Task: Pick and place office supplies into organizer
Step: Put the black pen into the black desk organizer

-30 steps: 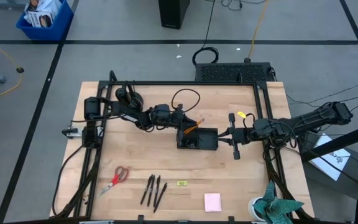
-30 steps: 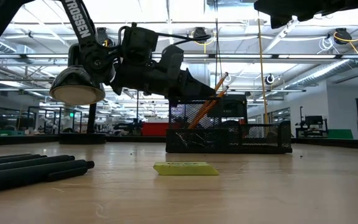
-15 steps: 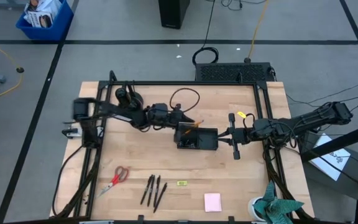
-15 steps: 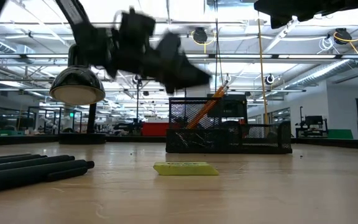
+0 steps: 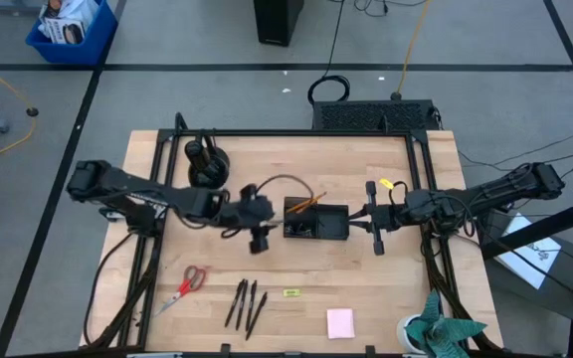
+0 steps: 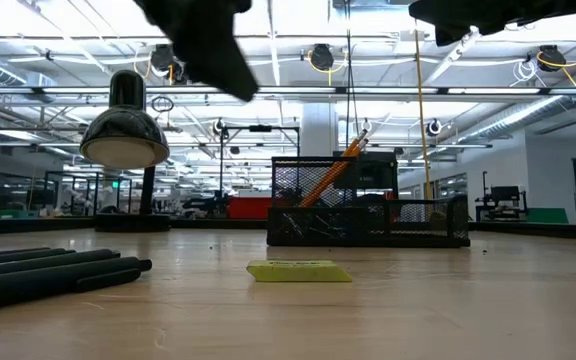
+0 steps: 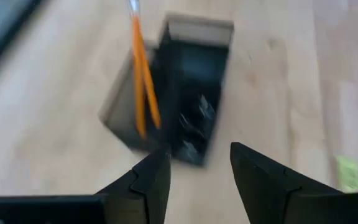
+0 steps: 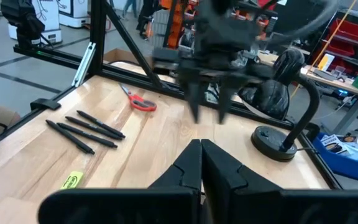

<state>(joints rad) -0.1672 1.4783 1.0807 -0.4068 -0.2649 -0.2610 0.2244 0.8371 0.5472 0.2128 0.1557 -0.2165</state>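
While orange pencil [image 7: 143, 87] leans in organizer [image 7: 194, 106], left fingers [image 7: 151, 180] parted, empty, just beside.

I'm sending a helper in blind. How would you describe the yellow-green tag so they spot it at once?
Start at the black organizer mid-table, then look toward the table's front edge. The yellow-green tag lies flat between the black pens and the pink notepad, the only small bright-yellow strip there.

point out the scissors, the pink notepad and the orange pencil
scissors [image 5: 189, 282], high view, on the red handles
pink notepad [image 5: 340, 322], high view, middle of the pad
orange pencil [image 7: 143, 81], left wrist view, mid-shaft, leaning in the organizer [image 7: 194, 43]
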